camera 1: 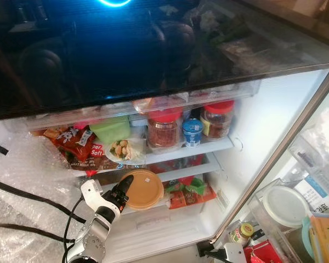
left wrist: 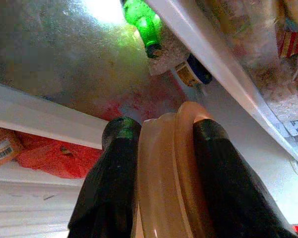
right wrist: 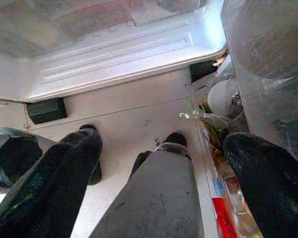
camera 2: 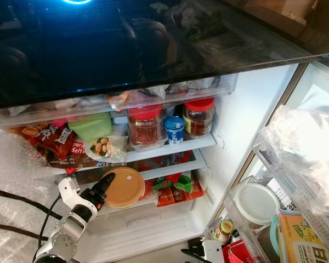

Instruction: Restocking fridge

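The left gripper (camera 1: 124, 189) clamps the tan tub (camera 1: 143, 189) by its rim at the lower shelf (camera 1: 178, 174). Slide it in level, clear of the red packets (camera 1: 187, 195). The right gripper (right wrist: 159, 148) hangs open.

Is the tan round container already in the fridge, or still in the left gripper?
Still gripped: the left gripper is shut on the tan round container, holding it at the lower shelf's front.
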You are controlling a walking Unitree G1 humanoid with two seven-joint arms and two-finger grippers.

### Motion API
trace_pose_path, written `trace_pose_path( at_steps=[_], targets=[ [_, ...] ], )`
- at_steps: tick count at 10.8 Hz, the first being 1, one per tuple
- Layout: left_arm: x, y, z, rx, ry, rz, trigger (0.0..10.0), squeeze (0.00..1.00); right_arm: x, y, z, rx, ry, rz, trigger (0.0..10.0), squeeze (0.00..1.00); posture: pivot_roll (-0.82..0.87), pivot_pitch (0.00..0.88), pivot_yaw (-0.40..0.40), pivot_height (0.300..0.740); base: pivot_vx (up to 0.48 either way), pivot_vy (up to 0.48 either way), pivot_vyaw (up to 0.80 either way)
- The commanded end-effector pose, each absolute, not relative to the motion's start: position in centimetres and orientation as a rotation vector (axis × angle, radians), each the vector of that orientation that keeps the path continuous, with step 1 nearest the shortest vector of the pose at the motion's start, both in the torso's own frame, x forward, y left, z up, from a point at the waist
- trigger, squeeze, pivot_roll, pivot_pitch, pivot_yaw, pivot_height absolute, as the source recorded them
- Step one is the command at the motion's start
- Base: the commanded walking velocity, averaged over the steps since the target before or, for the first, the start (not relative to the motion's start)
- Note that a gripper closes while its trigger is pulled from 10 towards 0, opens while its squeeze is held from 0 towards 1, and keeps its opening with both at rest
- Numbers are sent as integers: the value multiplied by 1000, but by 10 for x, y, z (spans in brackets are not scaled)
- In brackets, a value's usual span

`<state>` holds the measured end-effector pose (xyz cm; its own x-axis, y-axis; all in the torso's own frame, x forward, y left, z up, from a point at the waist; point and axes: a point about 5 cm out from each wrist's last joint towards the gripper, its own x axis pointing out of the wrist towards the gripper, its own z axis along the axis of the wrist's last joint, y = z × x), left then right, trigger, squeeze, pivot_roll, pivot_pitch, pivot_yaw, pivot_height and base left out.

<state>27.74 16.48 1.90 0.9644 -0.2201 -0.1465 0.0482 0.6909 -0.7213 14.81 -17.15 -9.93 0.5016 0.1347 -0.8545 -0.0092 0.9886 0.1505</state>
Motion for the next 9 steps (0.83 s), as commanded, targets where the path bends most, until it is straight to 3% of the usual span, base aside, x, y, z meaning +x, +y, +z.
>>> trace_pose_path(
  at_steps=[1,3,9],
  targets=[
    [279,165,20,-792,225,-152,10000,0,148,-174,-99,124,1039,85,10000,0,-4,0,5,667,0,0,0],
    [280,164,21,-792,221,-157,10000,0,149,-174,-98,127,1025,85,10000,0,-4,0,4,642,0,0,0],
    [288,160,29,-786,195,-170,10000,0,149,-174,-98,129,1026,89,10000,0,-5,0,3,642,0,0,0]
  ],
)
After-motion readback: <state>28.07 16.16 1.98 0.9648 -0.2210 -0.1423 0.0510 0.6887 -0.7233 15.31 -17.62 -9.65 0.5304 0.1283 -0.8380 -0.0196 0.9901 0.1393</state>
